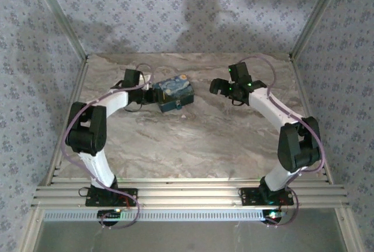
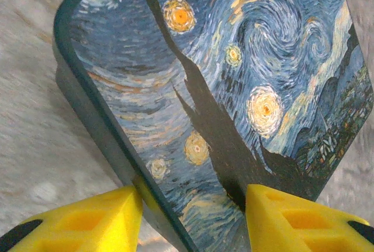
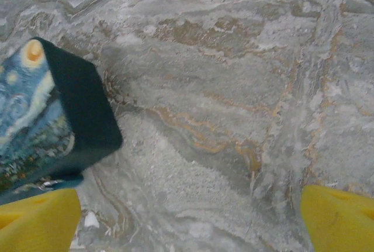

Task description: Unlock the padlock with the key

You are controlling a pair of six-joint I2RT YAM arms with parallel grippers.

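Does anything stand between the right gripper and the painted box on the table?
Nothing visible does. The right gripper, open, faces the painted box across a bare stretch of the marble table. The left gripper straddles the box from the opposite side, out of that path. I cannot make out the padlock.

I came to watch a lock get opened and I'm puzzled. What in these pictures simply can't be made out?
Inside of the painted box: its closed lid hides it in all views.
Pale speck on the table in front of the box, top view: too small to identify.
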